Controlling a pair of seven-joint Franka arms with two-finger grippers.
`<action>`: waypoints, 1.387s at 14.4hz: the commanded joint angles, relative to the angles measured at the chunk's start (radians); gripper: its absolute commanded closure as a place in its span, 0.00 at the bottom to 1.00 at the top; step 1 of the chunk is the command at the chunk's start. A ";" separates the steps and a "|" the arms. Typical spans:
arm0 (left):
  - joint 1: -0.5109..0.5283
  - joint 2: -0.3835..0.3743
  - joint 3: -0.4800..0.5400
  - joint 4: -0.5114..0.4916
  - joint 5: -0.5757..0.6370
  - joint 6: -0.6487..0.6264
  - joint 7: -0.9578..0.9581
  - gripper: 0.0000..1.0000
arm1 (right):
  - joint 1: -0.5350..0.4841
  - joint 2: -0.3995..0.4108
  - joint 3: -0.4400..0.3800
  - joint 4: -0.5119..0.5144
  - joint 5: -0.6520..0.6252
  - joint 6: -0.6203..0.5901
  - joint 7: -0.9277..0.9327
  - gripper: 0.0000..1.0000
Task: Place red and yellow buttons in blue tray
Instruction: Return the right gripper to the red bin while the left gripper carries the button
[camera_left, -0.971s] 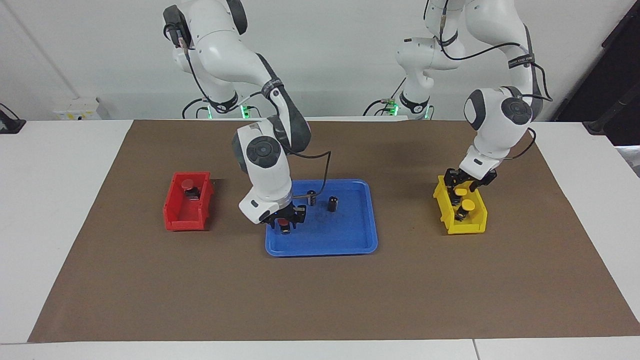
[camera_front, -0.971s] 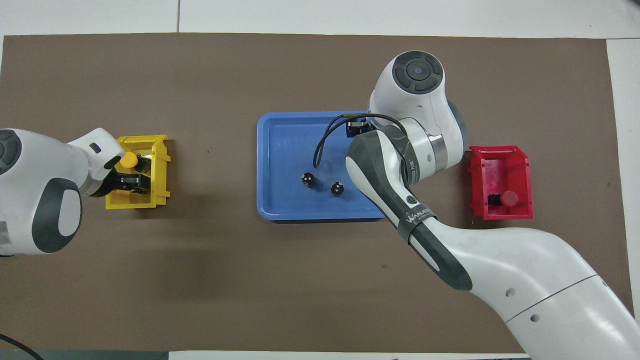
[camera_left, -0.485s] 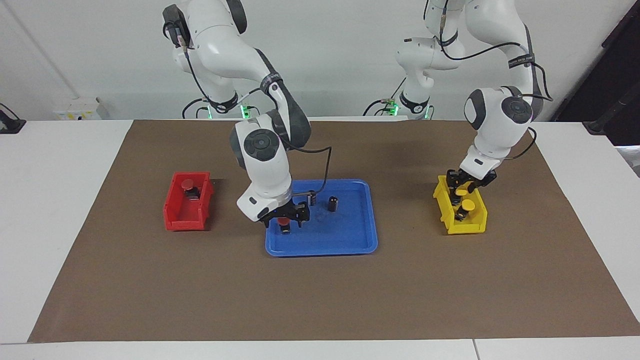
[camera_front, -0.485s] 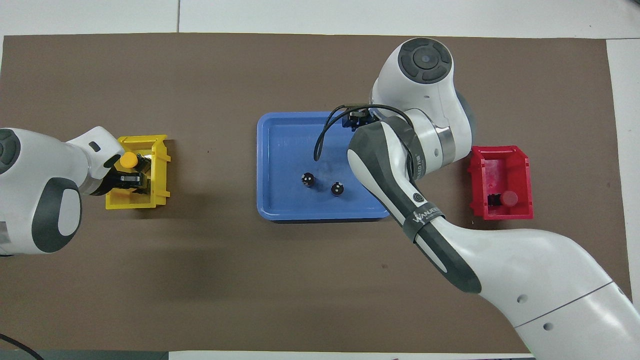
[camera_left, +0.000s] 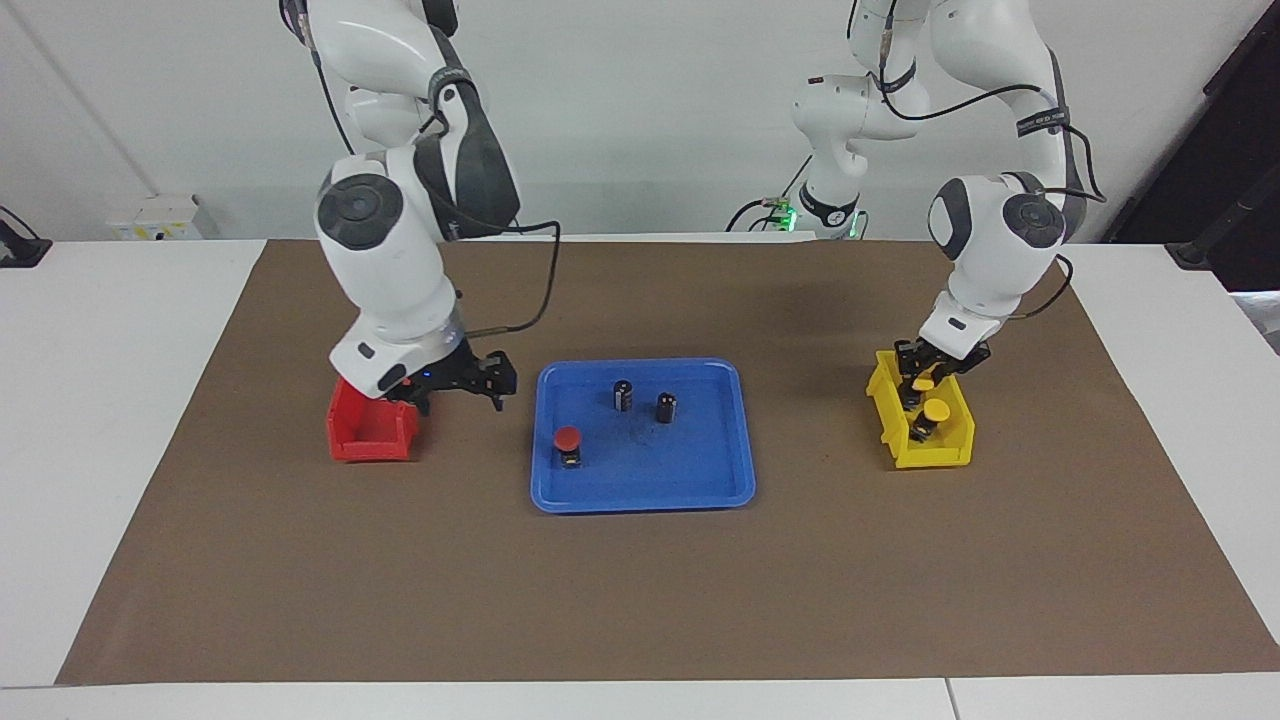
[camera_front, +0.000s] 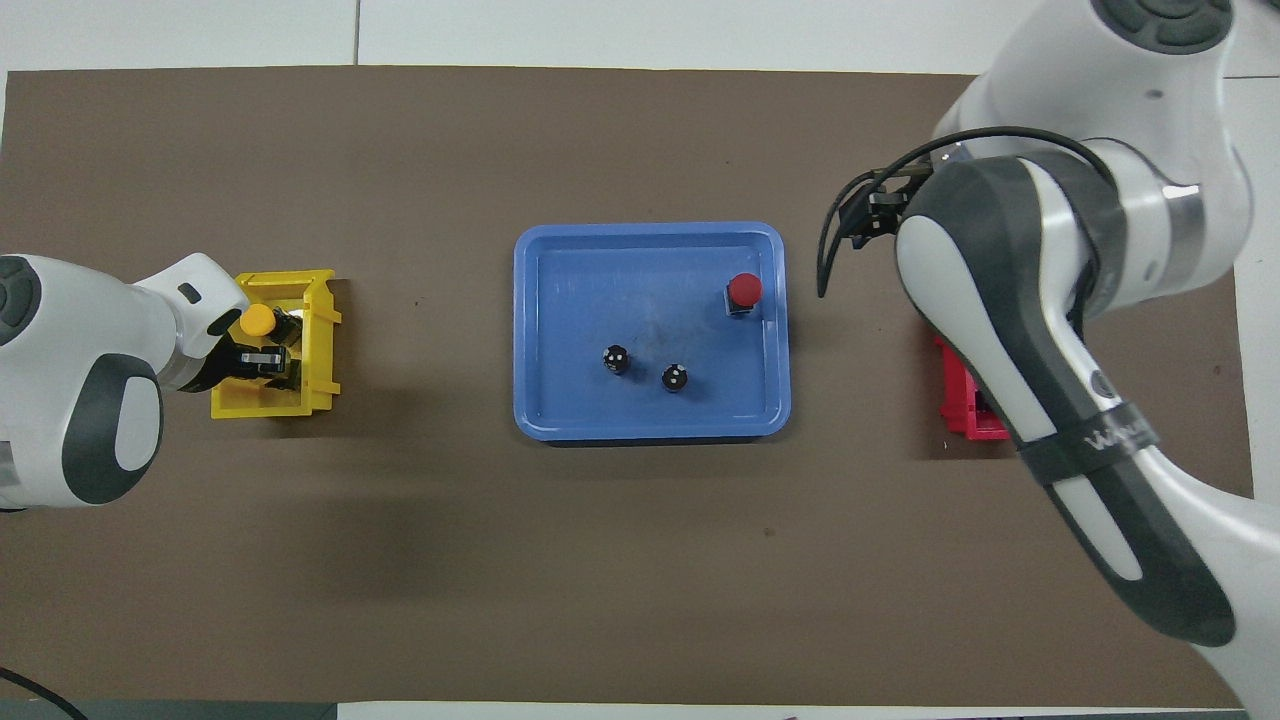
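Standing upright in the blue tray (camera_left: 715, 490), toward the right arm's end, one red-capped button (camera_left: 568, 446) rests free of any grip, with two dark capless cylinders (camera_left: 644, 402) side by side nearer the robots than it, and most of the tray floor bare around them. The right gripper (camera_left: 462, 385) hangs in the air over the brown mat (camera_left: 640, 600) between the tray and the red bin (camera_left: 368, 432), its fingers spread wide and empty. The arm's wrist hides the inside of that bin in both views, so its contents cannot be told. At the left arm's end of the table the yellow bin (camera_left: 945, 455) holds two yellow-capped buttons: one yellow button (camera_left: 937, 412) lies loose, farther from the robots, and the left gripper (camera_left: 920, 385) is down in the bin with its fingers pinched on the other yellow button (camera_front: 257, 320). Wide bare mat separates the tray from each bin, and more open mat stretches from all three containers to the table edge farthest from the robots.
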 joint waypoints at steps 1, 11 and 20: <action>-0.009 -0.010 0.008 0.095 0.013 -0.152 -0.019 0.90 | -0.099 -0.127 0.017 -0.219 -0.006 0.042 -0.158 0.06; -0.107 -0.033 -0.027 0.424 0.010 -0.444 -0.266 0.96 | -0.219 -0.268 0.017 -0.589 0.006 0.263 -0.316 0.20; -0.509 0.248 -0.026 0.570 -0.127 -0.219 -0.579 0.98 | -0.221 -0.311 0.015 -0.736 0.006 0.431 -0.330 0.24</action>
